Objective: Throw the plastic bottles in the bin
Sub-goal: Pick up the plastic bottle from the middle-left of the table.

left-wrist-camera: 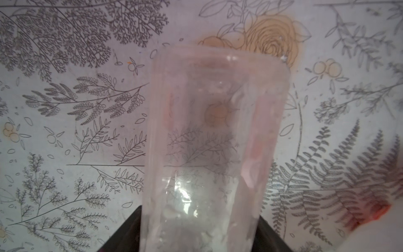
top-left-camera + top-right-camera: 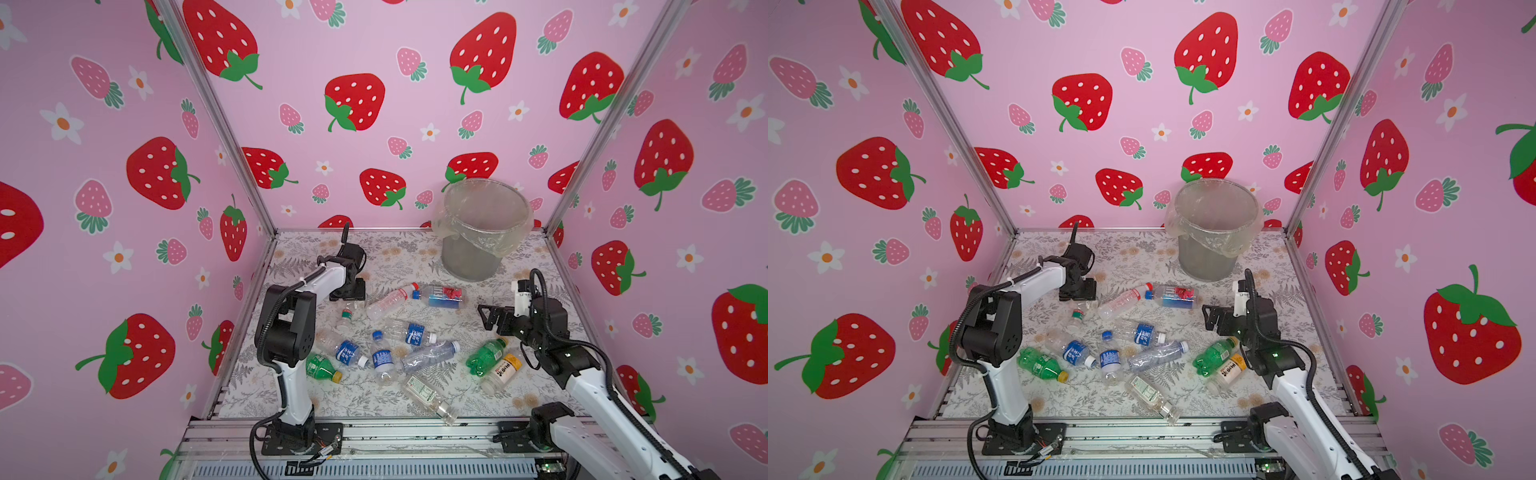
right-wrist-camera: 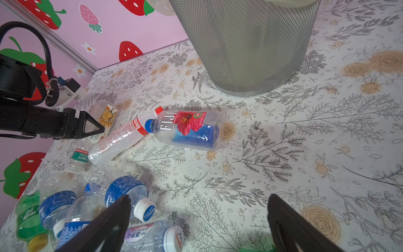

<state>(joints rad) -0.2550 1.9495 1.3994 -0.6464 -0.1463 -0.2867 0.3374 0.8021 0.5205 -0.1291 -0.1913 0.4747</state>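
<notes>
Left gripper (image 2: 348,295) jaws: set either side of a clear thin-walled plastic bottle with a sunflower label (image 1: 213,141), finger edges flush to its walls in the left wrist view. This reads as a grasp, firmness unknown. The bottle is on or just above the floral-print table (image 2: 532,291), cannot tell which, at left-rear, well apart from the round grey mesh bin with clear liner (image 2: 471,259) at right-rear. Right gripper (image 3: 198,196) jaws spread wide, empty, above bare cloth. Other plastic bottles (image 2: 415,333) lie scattered mid-table. Judgement: the bottle looks empty, so very light, smooth, easily dented. Hold across the straight mid-body, not the tapered neck; over-squeezing may buckle it or squirt it out.
</notes>
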